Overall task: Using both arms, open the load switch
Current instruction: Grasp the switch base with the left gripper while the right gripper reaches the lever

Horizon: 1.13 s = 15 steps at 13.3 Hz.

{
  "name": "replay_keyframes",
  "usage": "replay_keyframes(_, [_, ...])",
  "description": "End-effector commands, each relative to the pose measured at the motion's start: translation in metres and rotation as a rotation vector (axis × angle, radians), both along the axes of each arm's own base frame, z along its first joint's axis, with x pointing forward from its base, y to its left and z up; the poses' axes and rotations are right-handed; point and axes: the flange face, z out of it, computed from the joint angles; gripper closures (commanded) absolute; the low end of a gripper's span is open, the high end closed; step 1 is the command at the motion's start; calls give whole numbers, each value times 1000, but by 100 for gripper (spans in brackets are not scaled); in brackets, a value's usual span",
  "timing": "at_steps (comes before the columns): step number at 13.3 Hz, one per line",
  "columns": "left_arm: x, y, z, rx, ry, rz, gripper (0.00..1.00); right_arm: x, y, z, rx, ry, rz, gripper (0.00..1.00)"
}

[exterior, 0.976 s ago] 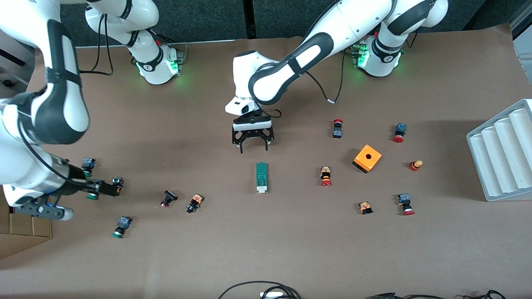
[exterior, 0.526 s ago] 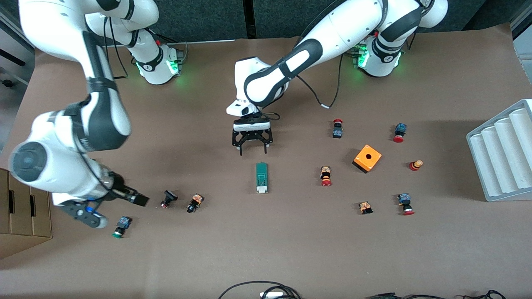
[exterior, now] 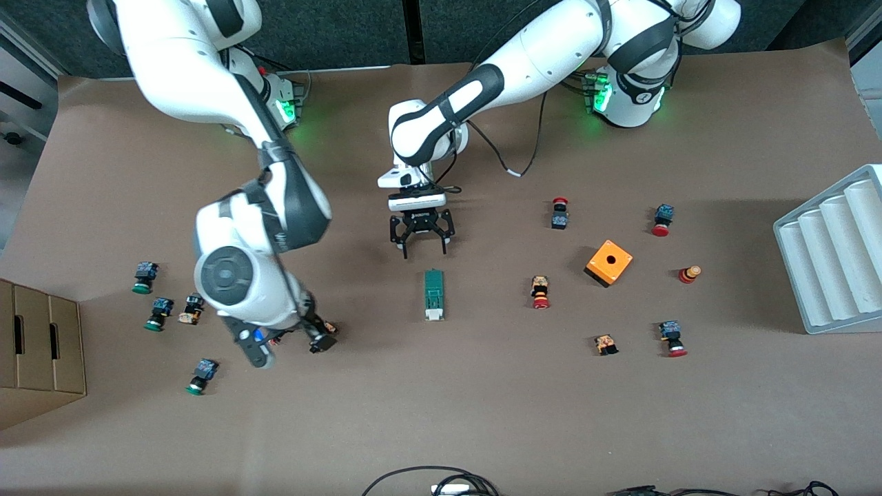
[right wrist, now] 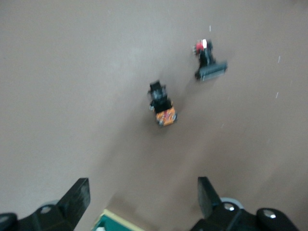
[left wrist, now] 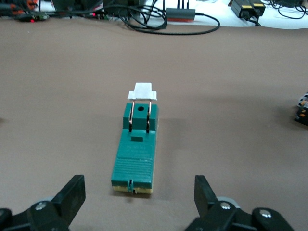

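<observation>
The load switch (exterior: 433,295), a narrow dark-green block with a white piece at the end nearer the front camera, lies flat mid-table. My left gripper (exterior: 421,245) hangs open just off its green end, farther from the front camera. In the left wrist view the load switch (left wrist: 137,149) lies lengthwise between the spread fingers of the left gripper (left wrist: 138,190), untouched. My right gripper (right wrist: 142,192) is open above bare table, with a corner of the switch (right wrist: 113,222) at the view's edge. In the front view the right gripper (exterior: 308,329) hovers over two small push buttons (right wrist: 161,103).
An orange cube (exterior: 609,262) and several red-capped push buttons (exterior: 540,292) lie toward the left arm's end. Green-capped buttons (exterior: 144,277) lie toward the right arm's end, beside a cardboard box (exterior: 38,351). A white ridged tray (exterior: 834,255) stands at the table's edge.
The right arm has swung from the table's end toward the middle, its hand now over the two push buttons. The left gripper has edged closer to the switch.
</observation>
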Motion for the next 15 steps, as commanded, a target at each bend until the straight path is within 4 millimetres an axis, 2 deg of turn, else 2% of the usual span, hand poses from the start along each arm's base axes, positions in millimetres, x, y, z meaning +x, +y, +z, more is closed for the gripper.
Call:
replay_keyframes(1, [-5, -1, -20, 14, -89, -3, 0, 9, 27, -9, 52, 9, -181, 0])
replay_keyframes(6, [-4, 5, -53, -67, -169, -32, 1, -4, 91, -45, 69, 0, -506, 0])
replay_keyframes(7, [3, 10, -57, -58, -185, -26, 1, -9, 108, -60, 72, 0, -564, 0])
replay_keyframes(8, [-5, 7, -63, -67, -189, -29, 1, -14, 126, -71, 80, -13, -627, 0])
replay_keyframes(10, [-5, 14, -78, -49, -232, -19, 2, -25, 151, -90, 84, -19, -696, 0])
replay_keyframes(12, [-4, 15, -81, -44, -240, -19, 9, -31, 167, -111, 80, -19, -754, 0])
replay_keyframes(13, [-6, 15, -83, -43, -240, -21, 14, -31, 170, -117, 78, -18, -758, 0])
replay_keyframes(15, [-6, 14, -86, -44, -238, -20, 19, -28, 177, -117, 95, -31, -762, 0])
